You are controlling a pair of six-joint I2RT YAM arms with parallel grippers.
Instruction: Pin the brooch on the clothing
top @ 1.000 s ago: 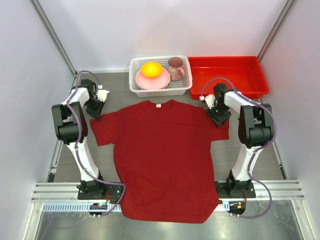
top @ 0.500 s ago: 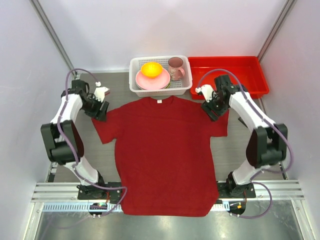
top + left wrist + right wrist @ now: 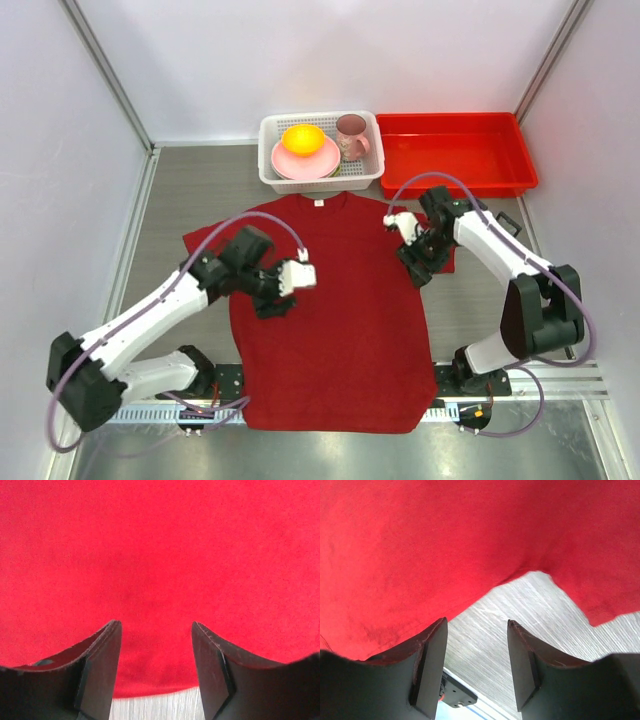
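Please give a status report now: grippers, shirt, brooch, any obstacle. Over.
Left gripper open, empty, over the shirt. Right gripper open, empty, at its sleeve edge. Brooch not in sight. Basket, red tray beyond the shirt.

Grey table (image 3: 200,190), plain white walls (image 3: 300,60).

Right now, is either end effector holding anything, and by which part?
Nothing held: the left end effector and the right end effector are open and empty.

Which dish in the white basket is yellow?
The bowl, sitting on the pink plate at the left of the basket; the cup beside it is pink.
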